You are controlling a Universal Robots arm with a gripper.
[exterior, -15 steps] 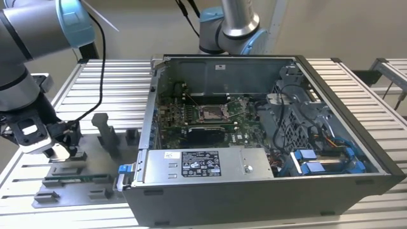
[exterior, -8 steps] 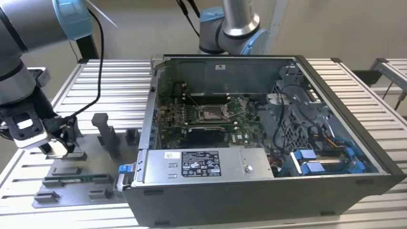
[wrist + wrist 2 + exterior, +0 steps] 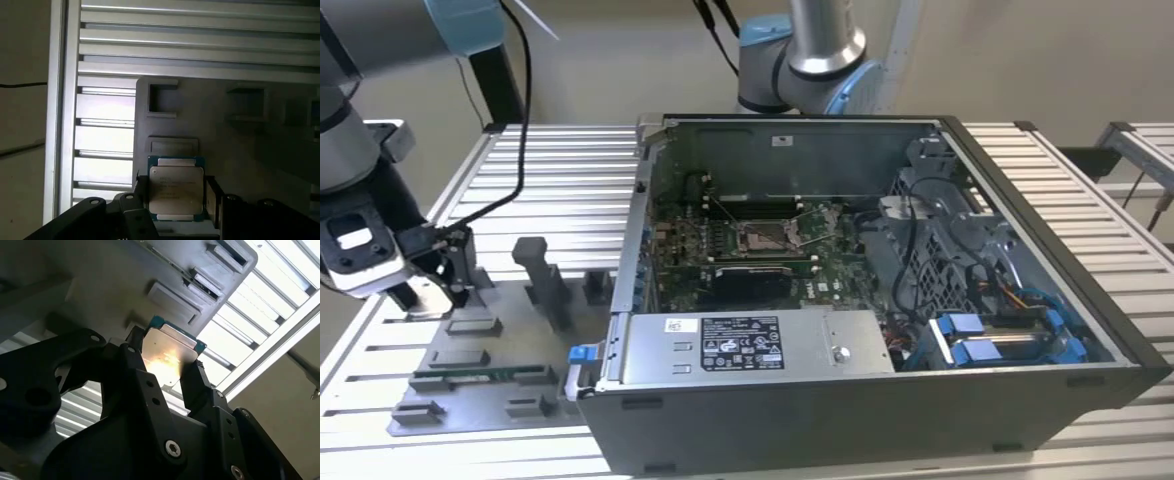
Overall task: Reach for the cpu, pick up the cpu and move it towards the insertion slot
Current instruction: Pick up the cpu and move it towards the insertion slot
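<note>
The hand (image 3: 176, 196) grips the cpu (image 3: 176, 182) between its two black fingers, one on each side. The cpu's shiny top shows in both wrist views. It hangs over the grey tray (image 3: 494, 365) on the bench (image 3: 560, 180). The insertion slot (image 3: 761, 237) is well apart, inside the open computer box (image 3: 854, 410).

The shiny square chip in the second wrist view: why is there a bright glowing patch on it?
In the second wrist view, light glares off the metal top of the cpu, washing out its middle, and the gripper looks dark against it; in the first wrist view the cpu is evenly lit, without glare.
</note>
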